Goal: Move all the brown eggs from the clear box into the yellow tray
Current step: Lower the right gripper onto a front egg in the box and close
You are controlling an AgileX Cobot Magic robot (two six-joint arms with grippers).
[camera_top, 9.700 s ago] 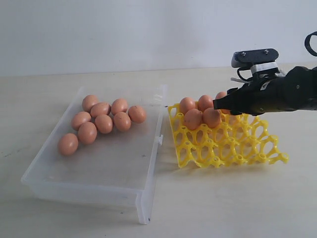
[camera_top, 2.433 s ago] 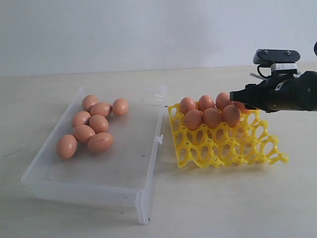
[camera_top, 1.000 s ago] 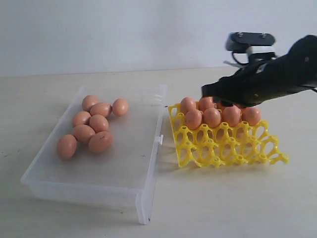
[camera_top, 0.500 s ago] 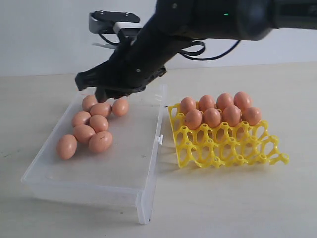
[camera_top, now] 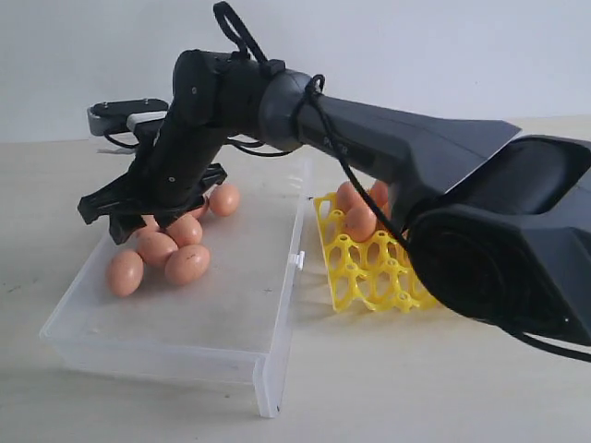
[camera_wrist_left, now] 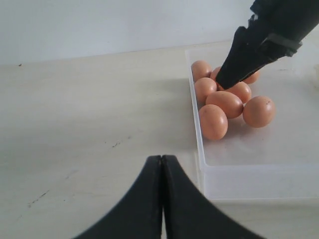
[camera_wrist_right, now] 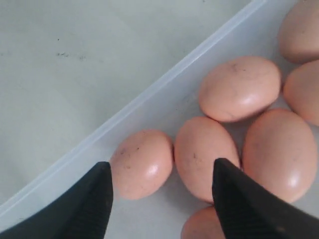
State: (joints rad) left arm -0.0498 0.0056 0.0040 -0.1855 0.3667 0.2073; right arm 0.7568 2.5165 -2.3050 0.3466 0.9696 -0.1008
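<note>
Presently the right claw (camera_wrist_right: 162, 174) hangs over the eggs (camera_top: 171, 247) bunched toward ten o'clock inside the box (camera_top: 231, 309); two eggs lie between its jaws, and whether either is touched I cannot tell; the jaws stand wide apart, gripping nothing; the tray (camera_top: 362, 275) sits at three o'clock of the box, more eggs at its eleven o'clock corner; the left claw (camera_wrist_left: 162, 159) is closed tight, empty, above the table (camera_wrist_left: 75, 124).
</note>
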